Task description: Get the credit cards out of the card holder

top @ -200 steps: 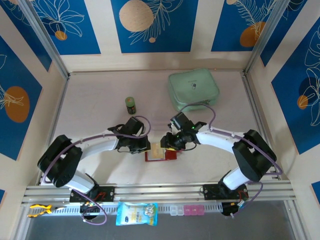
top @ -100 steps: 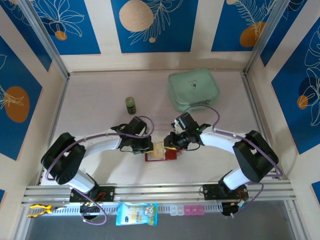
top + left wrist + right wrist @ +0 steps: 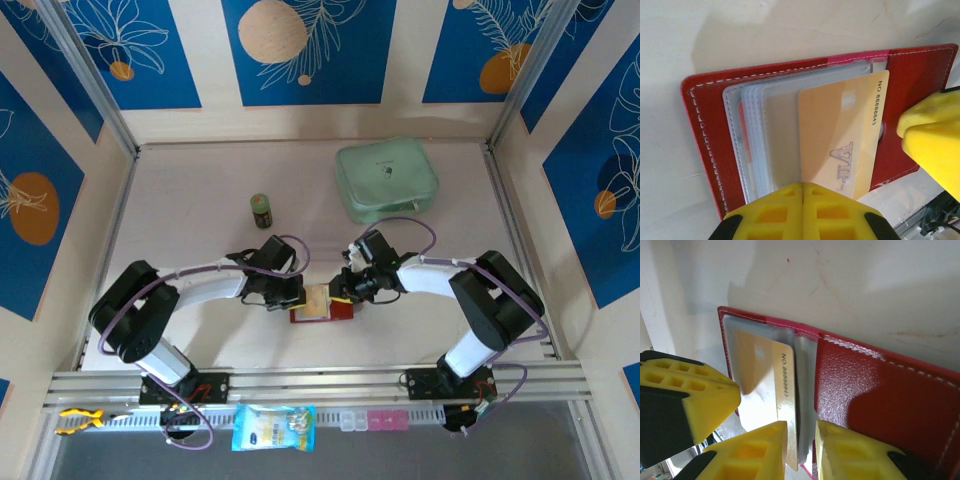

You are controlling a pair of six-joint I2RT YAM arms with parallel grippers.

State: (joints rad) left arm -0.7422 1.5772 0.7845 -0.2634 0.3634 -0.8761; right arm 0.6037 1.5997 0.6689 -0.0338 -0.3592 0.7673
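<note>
The red card holder [image 3: 343,311] lies open on the table [image 3: 200,180], between the 2 arms and close to the near edge. A gold card [image 3: 840,145] sticks partway out of its clear sleeves [image 3: 755,135].

The left gripper [image 3: 802,200] has its fingers pressed together at the holder's edge, right where the card's corner and the sleeves meet. I can't see whether anything thin is caught between them. The right gripper [image 3: 801,450] straddles the card's end with only a narrow gap between its jaws. The card edge and a sleeve both sit in that gap, and I cannot tell whether they're pinched yet.

That is what worries me. If the right jaws trap the sleeve along with the card, a pull would likely drag the whole holder instead of freeing 1 card. If the left fingers aren't truly holding the holder down, it could slide or flip shut. A shallow bite on that slick edge could also slip off.
</note>
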